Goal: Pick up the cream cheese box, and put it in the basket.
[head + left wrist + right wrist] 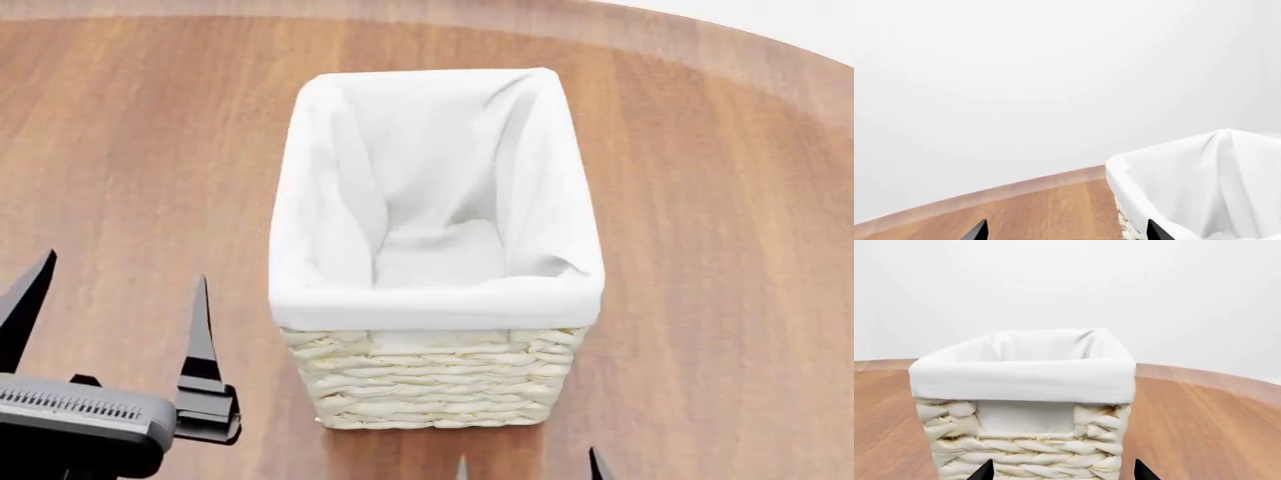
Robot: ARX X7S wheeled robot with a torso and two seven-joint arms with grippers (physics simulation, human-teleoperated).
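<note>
The cream wicker basket (434,380) with a white cloth liner stands in the middle of the wooden table. It looks empty inside. It also shows in the right wrist view (1024,440) and at the edge of the left wrist view (1201,185). The cream cheese box is not in view. My left gripper (114,300) is open and empty, hovering left of the basket's near corner. My right gripper (527,468) shows only its two fingertips at the head view's lower edge, just in front of the basket; it is open and empty.
The round wooden table (721,200) has its far edge curving along the top of the head view. A plain white wall lies beyond it.
</note>
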